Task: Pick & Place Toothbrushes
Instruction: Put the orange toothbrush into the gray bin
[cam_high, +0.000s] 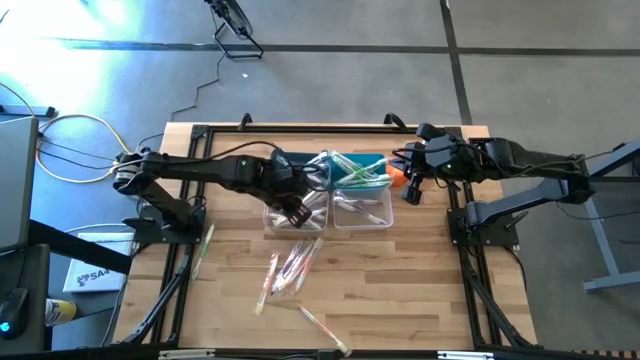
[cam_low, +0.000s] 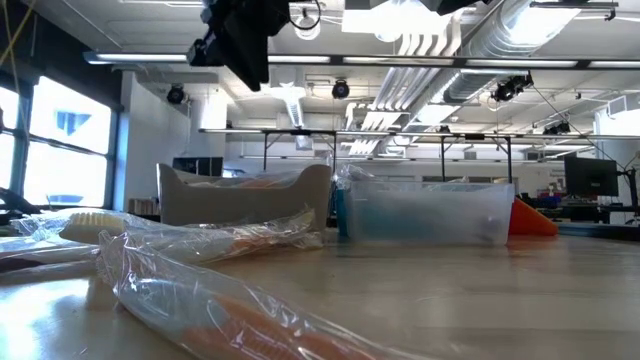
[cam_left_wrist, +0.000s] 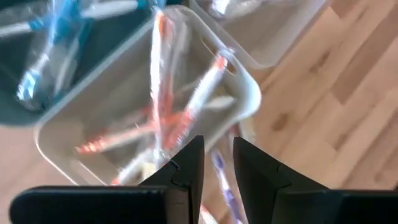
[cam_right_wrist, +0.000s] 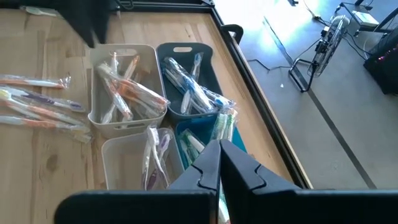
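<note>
Toothbrushes in clear wrappers lie in two places: a loose scatter on the wooden tabletop, and sorted lots inside four small bins clustered at mid-table. The left claw hangs just above the whitish bin, its fingers parted by a narrow gap with nothing between them; directly beneath it lie the orange-handled toothbrushes in that bin, crossed over one another (one purple-handled brush shows just outside the bin's wall, under the fingers). The loose scatter lies on the tabletop just beyond this claw, toward the table's near edge, and a single green-handled brush rests apart from it, nearer the left arm's base. The right claw is raised over the far side of the bin cluster, its fingers pressed together and empty. Ahead of it and below are the dark bin with blue-handled brushes, a clear bin holding a purple-handled one, and a teal bin with green-handled ones right under its tips. An orange solid object sits beside the bins, close to the right claw.
</note>
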